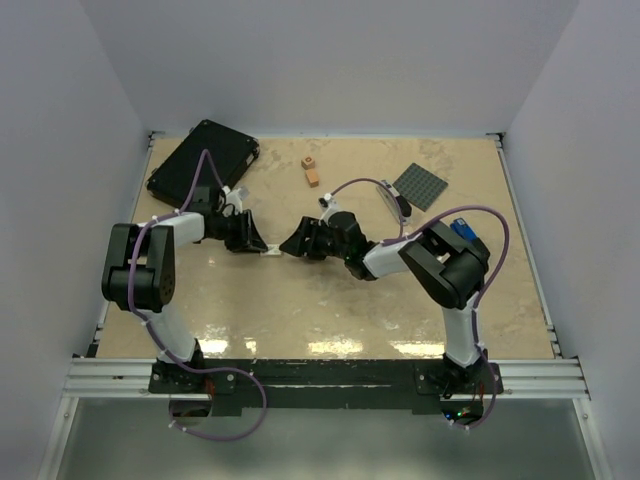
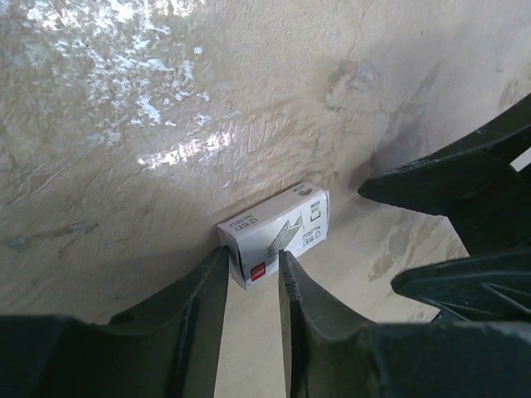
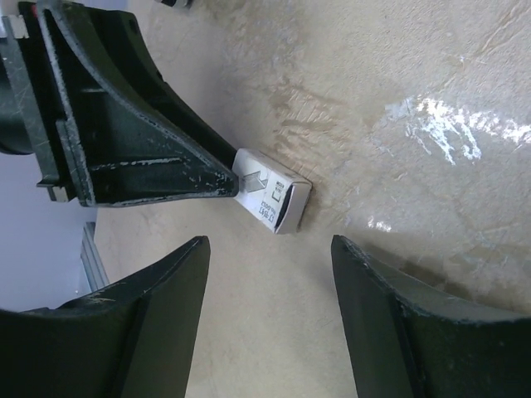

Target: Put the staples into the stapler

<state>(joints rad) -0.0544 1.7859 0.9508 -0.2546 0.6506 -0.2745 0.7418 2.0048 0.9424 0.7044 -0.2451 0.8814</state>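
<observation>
A small white printed box [image 1: 271, 250] lies on the tan table between my two grippers. The staples themselves do not show. My left gripper [image 2: 253, 261] has its tips on either side of the near end of the box [image 2: 278, 232]; I cannot tell whether they press it. My right gripper [image 3: 270, 245] faces the other end of the box [image 3: 278, 199] with its jaws wide open, and the box lies just ahead of its tips. A slim dark and silver object [image 1: 397, 203], possibly the stapler, lies at the back right beside the grey plate.
A black flat case [image 1: 205, 158] lies at the back left. Two small orange-brown blocks [image 1: 311, 170] sit at the back middle. A grey studded plate [image 1: 420, 185] and a blue object [image 1: 461, 228] are on the right, near the right arm's elbow.
</observation>
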